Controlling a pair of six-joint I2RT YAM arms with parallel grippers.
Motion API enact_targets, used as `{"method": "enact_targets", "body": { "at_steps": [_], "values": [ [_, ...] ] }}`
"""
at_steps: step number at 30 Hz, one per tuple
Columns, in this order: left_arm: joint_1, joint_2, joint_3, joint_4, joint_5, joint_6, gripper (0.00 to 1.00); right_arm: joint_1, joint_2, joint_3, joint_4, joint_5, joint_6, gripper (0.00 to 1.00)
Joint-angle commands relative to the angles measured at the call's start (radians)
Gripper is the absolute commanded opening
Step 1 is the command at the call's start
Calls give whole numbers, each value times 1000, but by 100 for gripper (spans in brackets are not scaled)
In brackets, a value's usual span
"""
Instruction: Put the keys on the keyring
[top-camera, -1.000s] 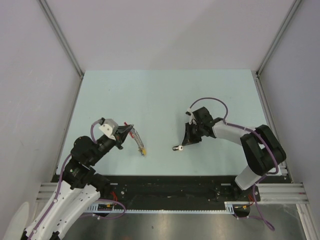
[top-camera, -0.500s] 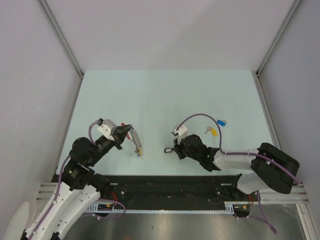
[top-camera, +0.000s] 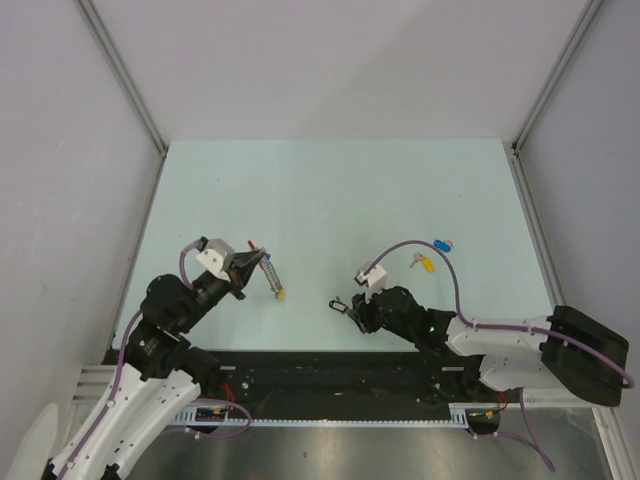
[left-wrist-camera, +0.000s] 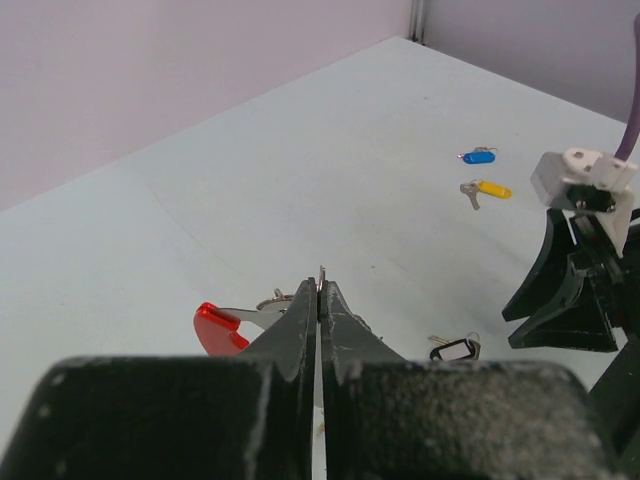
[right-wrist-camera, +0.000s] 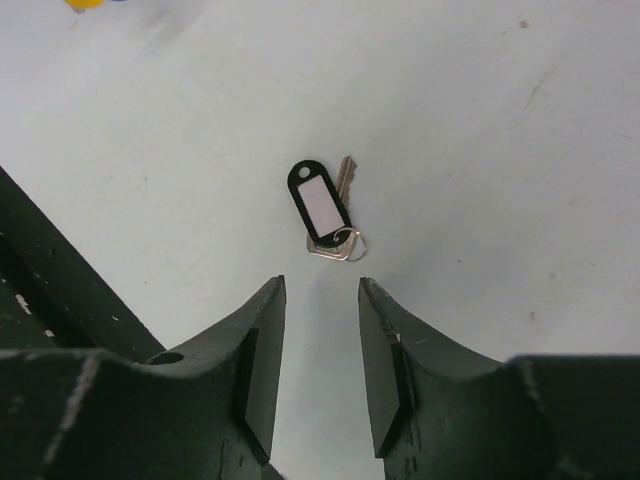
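The left gripper (top-camera: 250, 266) is shown with its fingers pressed together, and the large grey metal keyring with a red curved section (top-camera: 268, 275) is pinched between them. In the left wrist view a thin sliver of metal is seen standing up out of the closed fingertips, with the red section (left-wrist-camera: 220, 326) lying just to the left of them. The keyring is held over the near left part of the pale blue-green table (top-camera: 330, 190), well in from the left edge. A small yellow tag (top-camera: 279, 295) is seen at the end of the keyring nearest the near edge.

The right gripper (right-wrist-camera: 320, 287) is shown with its fingers spread, and nothing is held between them. It is lowered close to the table near the middle of the near edge. A small silver metal key with an oblong black plastic tag (right-wrist-camera: 322, 206) is seen lying flat on the table just beyond the fingertips, apart from both of them. A small wire loop is attached at the end of the black-tagged key that is closest to the gripper.

Towards the right side of the table, well apart from both grippers, a yellow-tagged silver key (top-camera: 424, 263) is laid, and a short blue tag with a whitish end (top-camera: 443, 244) is laid near it, on the side closer to the far edge.
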Motion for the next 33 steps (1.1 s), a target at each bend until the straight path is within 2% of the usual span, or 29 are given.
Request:
{"method": "enact_targets", "body": {
  "at_steps": [1, 5, 8, 18, 24, 33],
  "values": [
    [7, 2, 7, 52, 0, -16, 0, -45, -89, 92, -268, -46, 48, 41],
    [8, 8, 9, 51, 6, -18, 0, -88, -47, 254, -483, -151, -36, 41],
    [8, 13, 9, 48, 9, -15, 0, -139, 13, 348, -569, -260, -114, 41],
    [8, 24, 10, 46, 35, -13, 0, -319, 303, 519, -643, -633, -384, 40],
    [8, 27, 10, 46, 39, -10, 0, -359, 427, 615, -698, -740, -533, 39],
    [10, 33, 12, 44, 44, -10, 0, -373, 570, 718, -809, -829, -646, 36]
  ]
}}
